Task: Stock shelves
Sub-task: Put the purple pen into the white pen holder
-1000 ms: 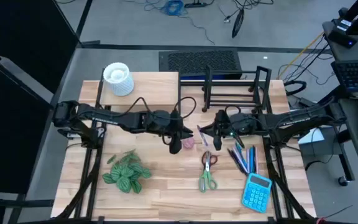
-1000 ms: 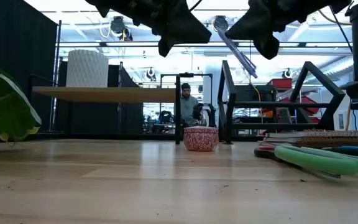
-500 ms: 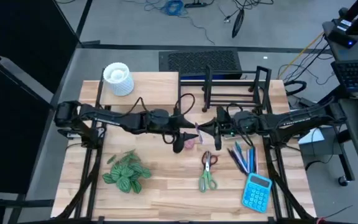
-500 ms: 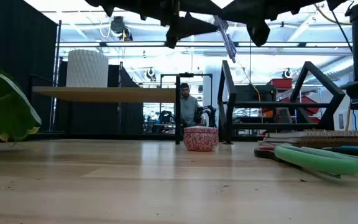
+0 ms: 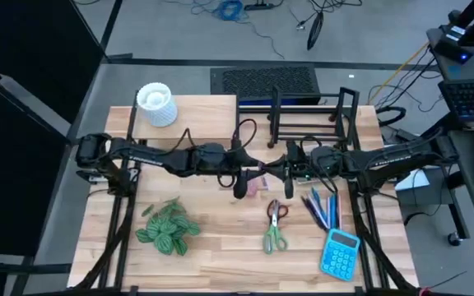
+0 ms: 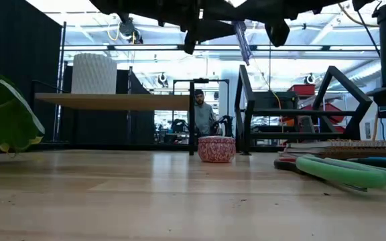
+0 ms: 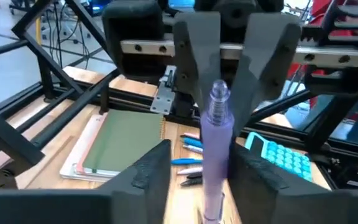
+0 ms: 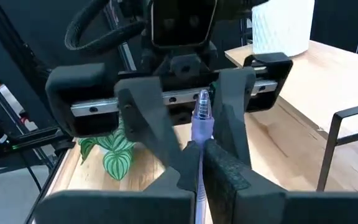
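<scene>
Pale wooden bench [image 5: 220,255], 2 grippers meeting over its middle around 1 purple pen.

High view: the left gripper [image 5: 249,174] and right gripper [image 5: 275,172] face each other above a small pink tin [image 5: 255,187]; the riser shelf [image 5: 196,115] and black wire rack [image 5: 307,115] stand at the far edge, a white pot [image 5: 156,104] on the riser. Low view: the purple pen [image 6: 239,39] hangs tilted under both grippers. Left wrist view: the left gripper's fingers [image 7: 148,171] are spread either side of the pen, not touching. Right wrist view: the right gripper [image 8: 199,163] pinches the pen.
</scene>
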`<state>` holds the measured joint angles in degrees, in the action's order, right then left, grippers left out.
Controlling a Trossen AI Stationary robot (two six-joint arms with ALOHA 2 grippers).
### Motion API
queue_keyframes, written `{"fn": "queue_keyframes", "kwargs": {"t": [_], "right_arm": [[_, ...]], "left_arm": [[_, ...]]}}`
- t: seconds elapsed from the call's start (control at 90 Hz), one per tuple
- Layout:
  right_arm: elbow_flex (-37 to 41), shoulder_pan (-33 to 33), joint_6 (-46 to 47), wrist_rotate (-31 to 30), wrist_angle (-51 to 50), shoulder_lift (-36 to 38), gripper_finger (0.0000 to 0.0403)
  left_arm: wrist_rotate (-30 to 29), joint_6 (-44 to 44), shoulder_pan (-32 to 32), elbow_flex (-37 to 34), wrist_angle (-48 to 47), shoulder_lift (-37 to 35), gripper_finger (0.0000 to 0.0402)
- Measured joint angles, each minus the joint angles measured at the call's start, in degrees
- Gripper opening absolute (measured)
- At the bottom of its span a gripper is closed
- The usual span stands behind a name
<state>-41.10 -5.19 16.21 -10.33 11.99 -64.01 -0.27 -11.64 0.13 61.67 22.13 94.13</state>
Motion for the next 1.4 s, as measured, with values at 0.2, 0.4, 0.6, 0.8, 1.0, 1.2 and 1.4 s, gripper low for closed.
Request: {"fn": "queue_keyframes", "kwargs": {"t": [0.2,0.4,0.6,0.8,1.0,1.2,1.4], "right_arm": [[0.0,0.0,0.7,-0.7,0.4,0.0,0.0000],[0.0,0.0,1.0,0.0,-0.3,1.3,0.0035],[-2.2,-0.2,0.8,0.1,-10.0,9.0,0.0110],[-3.6,-0.2,1.2,-0.2,-23.1,17.2,0.0148],[-3.6,-0.2,1.4,-3.7,-33.7,19.3,0.0149],[-0.8,-0.1,-1.2,-9.5,-31.0,16.5,0.0147],[2.2,0.0,-1.9,-9.6,-25.0,13.2,0.0147]], "left_arm": [[0.2,1.5,0.5,0.0,0.1,0.0,0.0015],[0.0,3.2,0.6,0.0,-0.3,0.0,0.0014],[-0.3,4.6,1.7,0.0,-2.4,-2.4,0.0013],[-5.2,7.8,3.3,-0.1,-9.0,-8.0,0.0013],[-16.0,9.2,6.7,-0.1,-13.6,-16.6,0.0016],[-27.0,12.4,12.1,0.0,-15.4,-24.1,0.0012],[-38.2,15.9,18.2,1.5,-20.5,-27.0,0.0011]]}}
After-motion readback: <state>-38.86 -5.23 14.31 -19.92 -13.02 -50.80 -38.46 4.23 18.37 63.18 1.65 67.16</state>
